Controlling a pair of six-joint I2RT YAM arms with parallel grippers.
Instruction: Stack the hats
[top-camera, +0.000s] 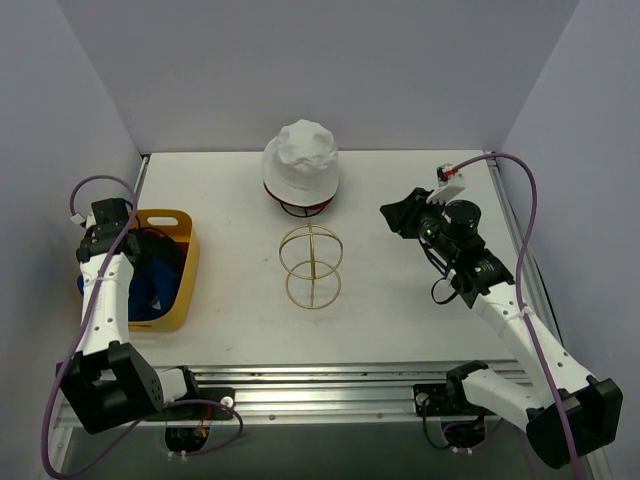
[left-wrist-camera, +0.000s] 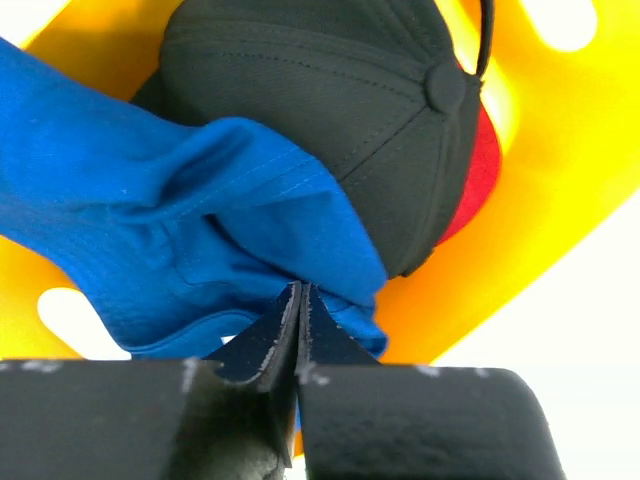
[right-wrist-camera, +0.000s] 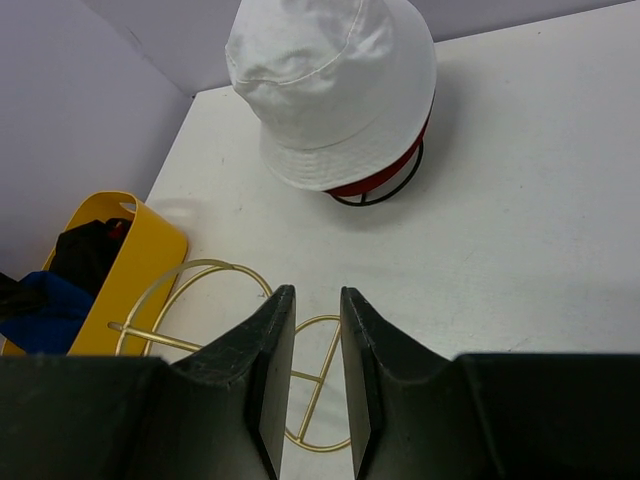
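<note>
Fabric of the blue hat (left-wrist-camera: 180, 230) is clamped in the left gripper (left-wrist-camera: 300, 295) inside the yellow tub (left-wrist-camera: 560, 170) — the right gripper (right-wrist-camera: 316, 300) hangs empty, jaws slightly apart, clear of the white bucket hat (right-wrist-camera: 330, 90).

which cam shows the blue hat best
Left wrist: the blue hat is close and large, its fabric pinched in the left claw. Top external shows only blue scraps in the yellow tub; right wrist, a small patch at its left edge.
</note>
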